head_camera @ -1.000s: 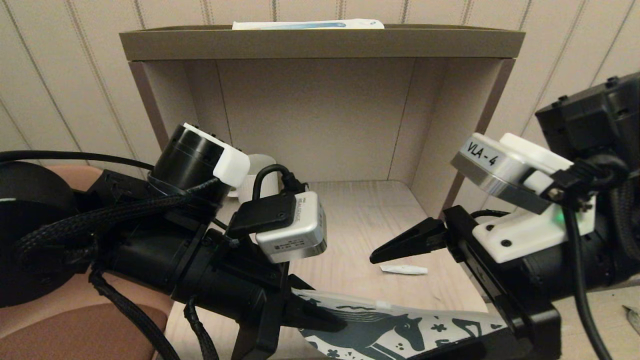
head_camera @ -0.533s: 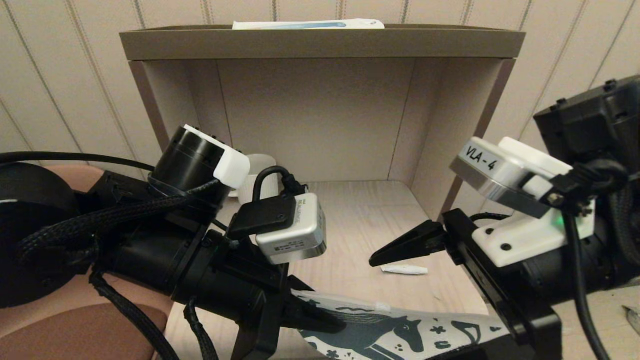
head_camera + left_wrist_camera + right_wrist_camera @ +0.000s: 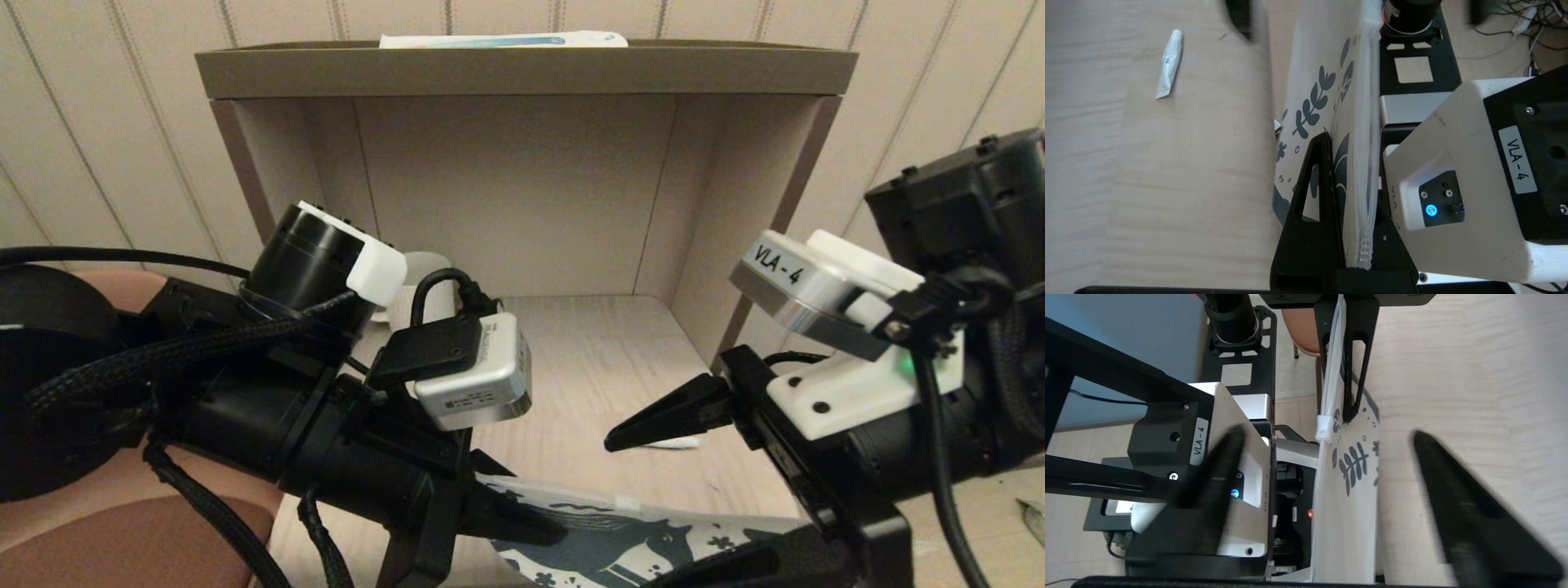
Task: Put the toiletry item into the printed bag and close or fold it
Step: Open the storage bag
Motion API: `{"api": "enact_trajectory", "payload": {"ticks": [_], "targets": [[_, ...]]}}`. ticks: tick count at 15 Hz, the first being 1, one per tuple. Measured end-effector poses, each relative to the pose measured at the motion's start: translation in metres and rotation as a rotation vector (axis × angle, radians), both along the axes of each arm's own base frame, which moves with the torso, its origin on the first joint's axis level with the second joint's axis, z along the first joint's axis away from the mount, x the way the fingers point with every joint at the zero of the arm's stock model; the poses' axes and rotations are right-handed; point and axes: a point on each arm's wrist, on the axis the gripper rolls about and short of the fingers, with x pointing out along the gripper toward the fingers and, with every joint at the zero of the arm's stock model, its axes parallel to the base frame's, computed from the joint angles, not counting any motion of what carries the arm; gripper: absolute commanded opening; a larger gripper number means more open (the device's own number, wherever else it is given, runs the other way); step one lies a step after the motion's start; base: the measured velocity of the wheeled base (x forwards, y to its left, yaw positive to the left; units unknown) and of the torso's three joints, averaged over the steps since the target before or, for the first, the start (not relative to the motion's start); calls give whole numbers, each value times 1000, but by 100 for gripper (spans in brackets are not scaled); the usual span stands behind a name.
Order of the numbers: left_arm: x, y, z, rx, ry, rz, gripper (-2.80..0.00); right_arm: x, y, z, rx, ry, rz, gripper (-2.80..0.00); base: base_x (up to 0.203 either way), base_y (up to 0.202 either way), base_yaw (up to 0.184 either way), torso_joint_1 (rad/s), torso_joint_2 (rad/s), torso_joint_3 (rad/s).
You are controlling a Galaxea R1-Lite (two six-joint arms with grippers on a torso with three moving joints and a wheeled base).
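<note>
Head view: the left gripper (image 3: 522, 523), at seven o'clock, is clamped on the flat white pouch printed with teal horse and leaves (image 3: 620, 543) along the wooden shelf board's (image 3: 588, 359) front edge. The tiny white squeeze tube (image 3: 678, 443) lies at four o'clock, partly behind the right gripper's upper finger (image 3: 665, 414).

Left wrist view: the jaws pinch the pouch's (image 3: 1327, 94) zip edge; the tube (image 3: 1169, 63) lies at ten o'clock, well apart.

Right wrist view: the right gripper (image 3: 1327, 473) stands wide apart around the pouch (image 3: 1349, 506), gripping nothing.

Head cam high, facing fwd and down into shelf unit (image 3: 522, 73). Wrist cams close over printed bag (image 3: 1327, 102), facing each other from opposite ends. Shared by all three: bag and wood surface (image 3: 588, 359) beside it.
</note>
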Motion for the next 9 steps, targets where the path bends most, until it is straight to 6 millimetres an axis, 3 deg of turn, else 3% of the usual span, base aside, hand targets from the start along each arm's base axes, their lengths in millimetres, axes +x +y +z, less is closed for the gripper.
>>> {"api": "enact_trajectory", "payload": {"ticks": [9], "targets": [[0, 0, 2, -8, -3, -6, -280, -2, 0, 2, 25, 27, 39, -280, 0, 0, 0, 0, 0, 0]]}}
